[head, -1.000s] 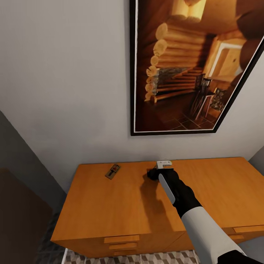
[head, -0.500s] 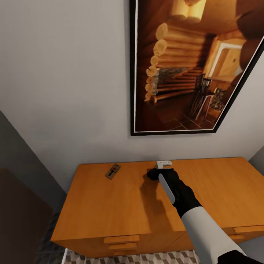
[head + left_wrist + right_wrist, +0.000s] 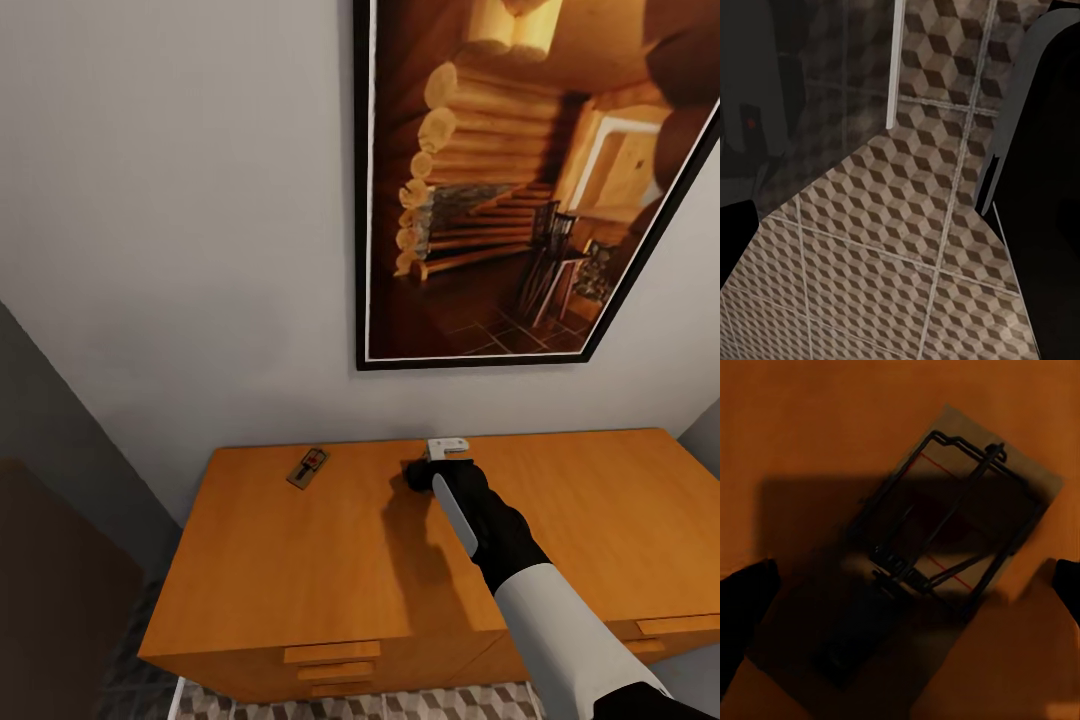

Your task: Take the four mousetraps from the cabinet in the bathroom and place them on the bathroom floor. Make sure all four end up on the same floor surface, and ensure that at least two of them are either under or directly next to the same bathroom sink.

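Right gripper hovering open over a mousetrap at far edge of cabinet, fingers straddling it for pickup; second mousetrap lying left; left gripper state unclear

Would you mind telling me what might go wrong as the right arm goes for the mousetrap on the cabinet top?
1. The right tool hangs open right above a flat mousetrap; the thin board may slide on the smooth cabinet instead of being pinched.
2. The wire frame is the highest part, so the fingers might catch it rather than the board.
3. It works near the cabinet's back edge, so a nudge could push the trap against the wall.
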`<state>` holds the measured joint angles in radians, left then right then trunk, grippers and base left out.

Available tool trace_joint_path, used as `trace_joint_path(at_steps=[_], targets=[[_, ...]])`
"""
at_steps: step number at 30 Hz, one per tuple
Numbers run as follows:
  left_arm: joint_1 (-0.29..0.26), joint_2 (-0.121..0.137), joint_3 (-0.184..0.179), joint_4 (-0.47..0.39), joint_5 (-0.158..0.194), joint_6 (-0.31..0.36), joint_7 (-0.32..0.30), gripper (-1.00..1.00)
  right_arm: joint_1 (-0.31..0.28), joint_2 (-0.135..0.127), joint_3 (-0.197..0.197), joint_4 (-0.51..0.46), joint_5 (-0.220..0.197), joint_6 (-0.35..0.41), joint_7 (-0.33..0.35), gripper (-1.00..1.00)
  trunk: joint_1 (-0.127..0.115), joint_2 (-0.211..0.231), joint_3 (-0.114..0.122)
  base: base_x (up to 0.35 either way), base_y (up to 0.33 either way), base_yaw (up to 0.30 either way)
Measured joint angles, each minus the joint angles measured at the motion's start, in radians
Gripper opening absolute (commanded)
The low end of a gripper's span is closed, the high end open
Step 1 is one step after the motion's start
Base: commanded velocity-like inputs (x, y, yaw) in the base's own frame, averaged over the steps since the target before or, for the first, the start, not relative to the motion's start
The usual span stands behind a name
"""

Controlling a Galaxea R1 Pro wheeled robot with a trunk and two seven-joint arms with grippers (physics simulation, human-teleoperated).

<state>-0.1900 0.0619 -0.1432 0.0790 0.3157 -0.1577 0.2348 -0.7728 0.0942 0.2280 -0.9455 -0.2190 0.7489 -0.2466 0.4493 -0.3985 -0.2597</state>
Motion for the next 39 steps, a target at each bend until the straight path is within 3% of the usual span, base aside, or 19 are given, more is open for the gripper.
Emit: trace_joint_path(at_steps=[39], targets=[[0.000,0.000,0.000,0.000,0.000,0.000,0.000,1.00,0.001,0.001,-0.004,-0.027,-0.006,0.006,-0.012,-1.00,0.000,0.000,0.000,0.000,0.000,0.000]])
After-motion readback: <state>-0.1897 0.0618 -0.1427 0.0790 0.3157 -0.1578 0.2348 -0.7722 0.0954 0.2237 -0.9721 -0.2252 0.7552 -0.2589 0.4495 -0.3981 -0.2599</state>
